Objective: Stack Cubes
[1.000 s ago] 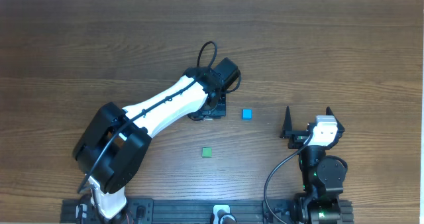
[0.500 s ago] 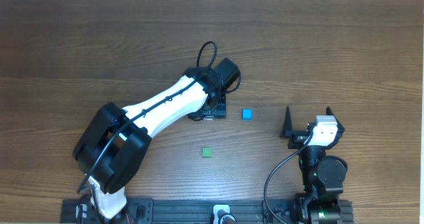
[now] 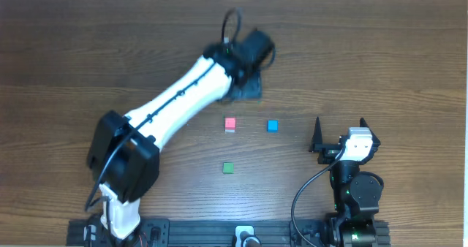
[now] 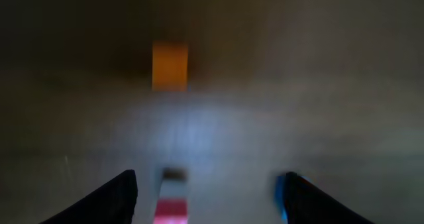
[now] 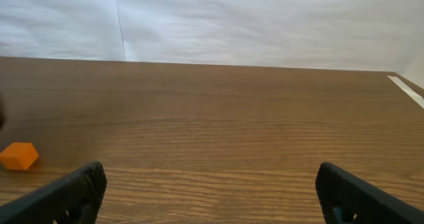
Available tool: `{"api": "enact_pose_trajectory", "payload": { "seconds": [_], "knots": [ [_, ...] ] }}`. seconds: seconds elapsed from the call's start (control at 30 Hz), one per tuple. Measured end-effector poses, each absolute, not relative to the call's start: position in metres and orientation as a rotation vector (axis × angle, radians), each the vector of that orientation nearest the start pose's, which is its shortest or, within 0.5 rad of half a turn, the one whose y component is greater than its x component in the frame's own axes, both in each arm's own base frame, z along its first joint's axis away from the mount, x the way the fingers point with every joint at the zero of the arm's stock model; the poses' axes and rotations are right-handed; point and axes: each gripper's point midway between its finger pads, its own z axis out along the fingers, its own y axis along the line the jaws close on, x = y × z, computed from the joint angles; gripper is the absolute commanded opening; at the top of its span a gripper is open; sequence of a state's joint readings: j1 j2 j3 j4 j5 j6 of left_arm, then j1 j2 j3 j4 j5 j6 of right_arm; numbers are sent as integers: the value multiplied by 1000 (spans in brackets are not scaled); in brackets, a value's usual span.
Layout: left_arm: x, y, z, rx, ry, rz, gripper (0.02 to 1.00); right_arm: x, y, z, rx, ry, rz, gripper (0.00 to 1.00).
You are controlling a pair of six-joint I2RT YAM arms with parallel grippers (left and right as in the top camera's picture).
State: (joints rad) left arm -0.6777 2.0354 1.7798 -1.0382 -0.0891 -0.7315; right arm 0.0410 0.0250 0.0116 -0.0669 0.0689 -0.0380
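A pink cube (image 3: 230, 123) lies on a light grey cube on the wooden table with a blue cube (image 3: 273, 126) just to its right and a green cube (image 3: 228, 168) nearer the arm bases. My left gripper (image 3: 248, 88) hangs open above and beyond the pink cube. In the left wrist view the pink cube (image 4: 171, 209) lies on the light grey cube beneath the space between the spread fingers (image 4: 114, 197), the blue cube (image 4: 280, 197) peeks out beside the other finger, and an orange cube (image 4: 169, 65) lies farther off. My right gripper (image 3: 340, 135) rests open at the right, empty; its wrist view shows the orange cube (image 5: 18, 155).
The table (image 3: 380, 50) is bare wood all around the cubes. A white wall (image 5: 265, 25) stands behind the table's far edge in the right wrist view.
My left gripper has risen and drawn back up the picture, leaving the pink cube free on the light grey cube where the gripper was low before. The right arm has stayed still.
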Motion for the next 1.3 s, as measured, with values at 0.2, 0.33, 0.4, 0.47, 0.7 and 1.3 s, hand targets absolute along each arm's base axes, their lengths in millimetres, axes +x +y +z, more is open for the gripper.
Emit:
{"api": "enact_pose_trajectory", "payload": {
  "seconds": [0.2, 0.33, 0.4, 0.47, 0.7, 1.3],
  "knots": [
    [405, -249, 82, -176, 2875, -91, 693, 247, -2, 157, -13, 1651, -55, 993],
    [414, -242, 48, -162, 2909, -40, 691, 247, -2, 157, -12, 1651, -54, 993],
    [415, -243, 37, -148, 2922, -27, 687, 247, -2, 157, -13, 1651, -55, 993],
    [414, -243, 31, -134, 2934, -15, 682, 247, -2, 157, -13, 1651, -55, 993],
    [413, -245, 28, -105, 2941, -20, 671, 247, -2, 157, -13, 1651, -55, 993],
    [405, -251, 8, -63, 2990, -8, 509, 247, -2, 157, -13, 1651, -55, 991]
  ]
}}
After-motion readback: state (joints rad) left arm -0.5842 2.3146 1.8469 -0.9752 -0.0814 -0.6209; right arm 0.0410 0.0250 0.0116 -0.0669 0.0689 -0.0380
